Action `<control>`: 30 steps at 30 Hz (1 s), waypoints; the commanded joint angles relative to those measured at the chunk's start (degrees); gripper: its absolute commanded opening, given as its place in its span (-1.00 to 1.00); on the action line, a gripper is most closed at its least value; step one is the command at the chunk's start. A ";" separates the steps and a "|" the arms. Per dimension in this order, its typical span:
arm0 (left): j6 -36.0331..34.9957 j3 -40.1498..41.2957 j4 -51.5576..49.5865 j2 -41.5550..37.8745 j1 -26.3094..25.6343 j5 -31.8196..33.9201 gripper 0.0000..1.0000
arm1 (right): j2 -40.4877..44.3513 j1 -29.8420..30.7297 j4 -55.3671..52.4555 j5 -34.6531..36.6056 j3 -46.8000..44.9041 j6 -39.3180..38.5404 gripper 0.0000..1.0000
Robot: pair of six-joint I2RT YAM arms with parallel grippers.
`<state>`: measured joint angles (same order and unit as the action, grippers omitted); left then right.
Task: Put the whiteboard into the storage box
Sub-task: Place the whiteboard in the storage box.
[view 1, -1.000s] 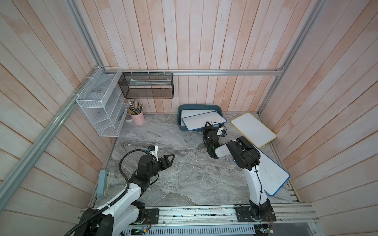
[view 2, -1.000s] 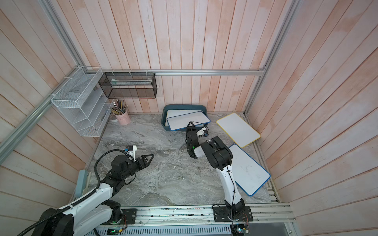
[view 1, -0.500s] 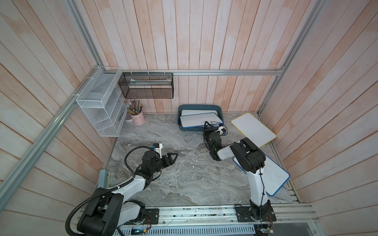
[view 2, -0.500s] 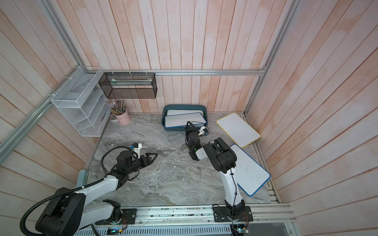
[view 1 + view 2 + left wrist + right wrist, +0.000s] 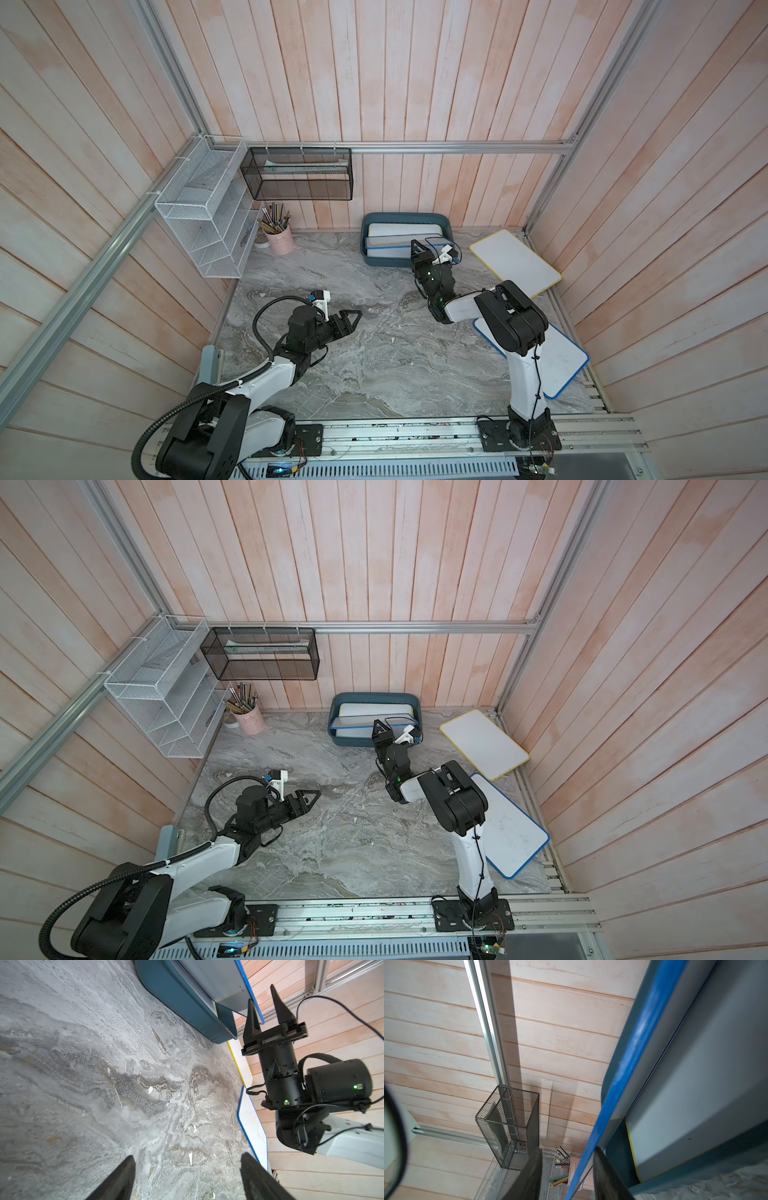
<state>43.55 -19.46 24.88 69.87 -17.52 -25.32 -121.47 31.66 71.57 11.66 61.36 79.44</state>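
The teal storage box (image 5: 405,216) (image 5: 374,696) stands at the back wall. A yellow-edged whiteboard (image 5: 695,1105) lies in it. On top rests a blue-edged whiteboard (image 5: 395,243) (image 5: 357,725) (image 5: 639,1028), its right end reaching past the box's end wall (image 5: 187,1005). My right gripper (image 5: 424,245) (image 5: 382,725) (image 5: 262,994) (image 5: 568,1150) is at that end, jaws open, with the blue edge running between them beside one finger (image 5: 604,1167). My left gripper (image 5: 351,318) (image 5: 309,798) (image 5: 188,1156) hangs open over bare table, holding nothing.
Another yellow-edged whiteboard (image 5: 515,262) leans at the right wall. A second blue-edged one (image 5: 557,365) lies on the table under my right arm. A pink pen cup (image 5: 280,241), a white wire shelf (image 5: 203,224) and a black mesh rack (image 5: 299,174) sit at the back left.
The right jaws have opened wider. The blue-edged whiteboard went from lying askew across the box's front rim to lying along the box. My left arm drew in slightly.
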 commanded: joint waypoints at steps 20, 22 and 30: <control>-0.64 -0.93 3.79 2.78 0.38 -0.95 0.62 | -1.77 -5.28 -22.45 -28.66 11.06 -5.66 0.28; -0.51 -0.84 4.43 3.42 0.38 -1.05 0.62 | -3.31 -6.35 -30.42 -36.14 17.02 -6.75 0.30; 0.31 -0.23 6.64 4.76 0.38 -1.75 0.62 | 0.32 -10.19 -32.82 -42.05 15.08 -8.20 0.30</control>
<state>43.77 -19.70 29.19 74.30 -17.52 -25.91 -123.24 23.14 42.96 -26.57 77.34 73.80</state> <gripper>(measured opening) 0.812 0.649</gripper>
